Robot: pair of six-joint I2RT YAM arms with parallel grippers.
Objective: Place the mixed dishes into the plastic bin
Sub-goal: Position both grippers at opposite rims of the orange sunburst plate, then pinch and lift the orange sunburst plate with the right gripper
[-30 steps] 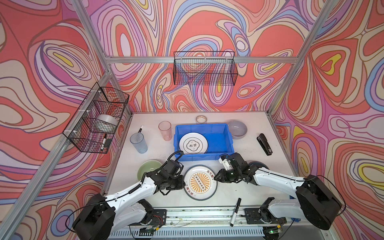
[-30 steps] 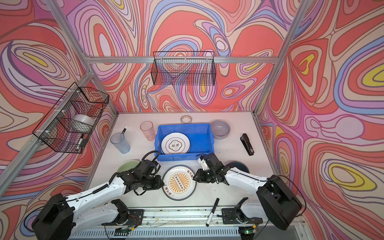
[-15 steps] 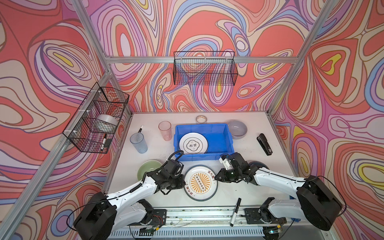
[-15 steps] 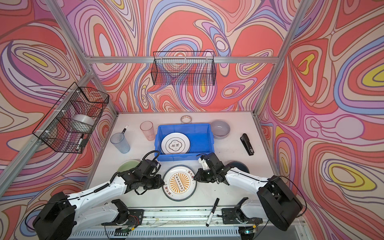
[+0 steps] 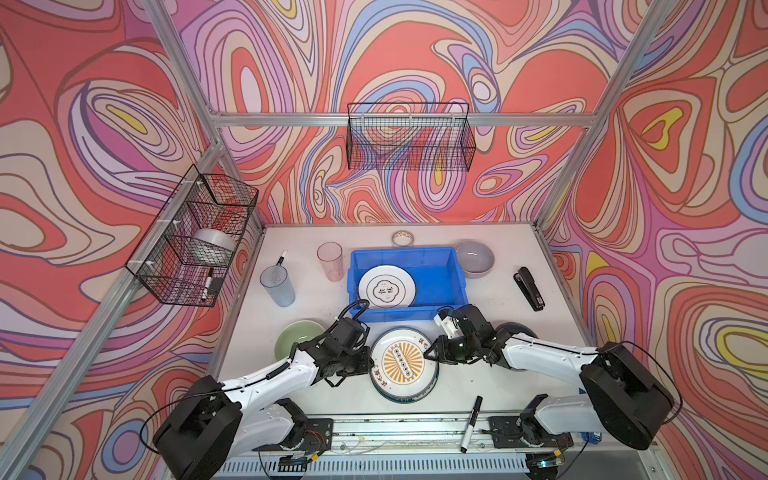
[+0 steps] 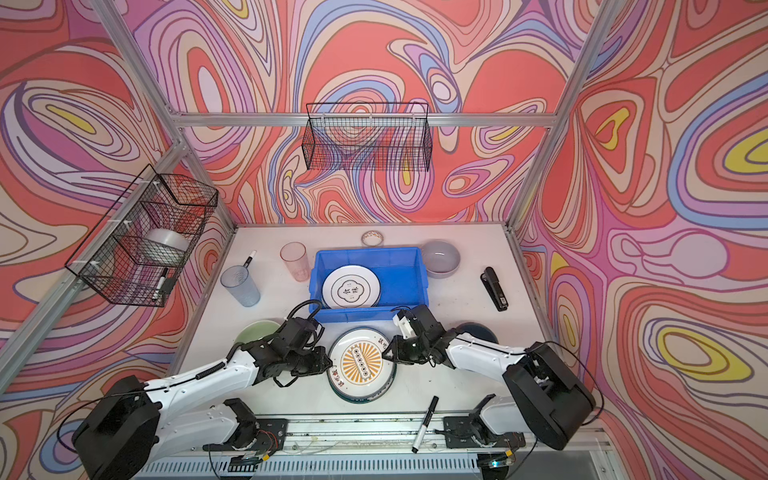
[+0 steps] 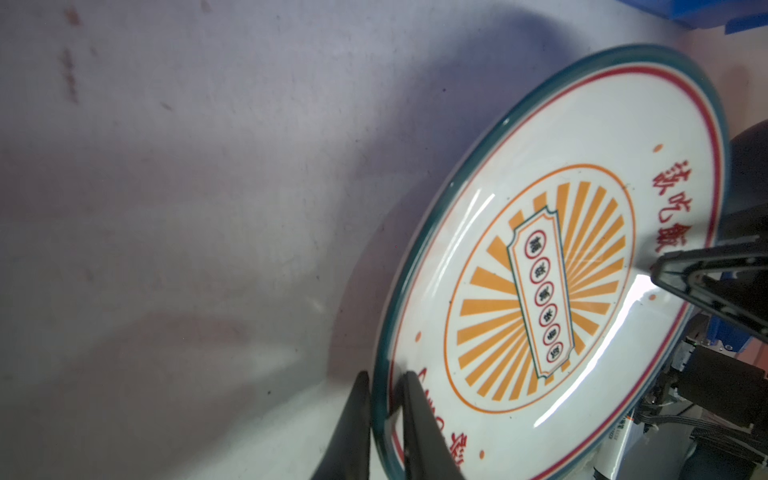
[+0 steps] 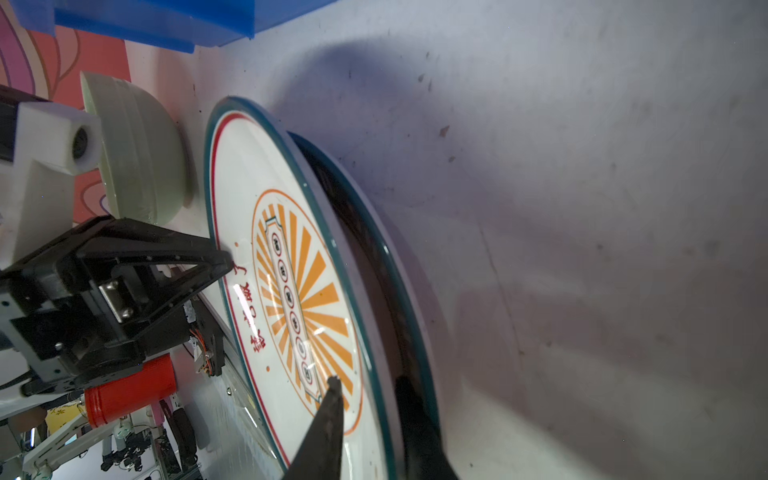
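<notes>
Two-arm pickup of sunburst plate (image 5: 402, 363), atop 2nd plate (image 5: 405, 398) just in front of blue bin (image 5: 440, 254): L gripper (image 5: 370, 365) clamps its rim, R gripper (image 5: 427, 356) straddles opp. rim, not yet tight; next prob. L lets go, R closes & lifts it alone, leaving 2nd plate behind.

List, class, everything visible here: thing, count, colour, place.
plastic bin: 1, blue, back centre
emblem plate: 1, white, in bin
sunburst plate: 1, white-orange, front centre
lower plate: 1, dark-rimmed, beneath it
bowls: 3; green front left, lavender beside bin, dark blue behind right arm
tumblers: 2, pink, bluish, left of bin
tape roll: 1, pale, behind bin
whitish roll: 1, left basket
markers: 3, black-white; back left, front edge, left basket
stapler: 1, black, right
wire baskets: 2, black, walls
left gripper: black, shut on sunburst plate
right gripper: black, part open, astride opposite rim
</notes>
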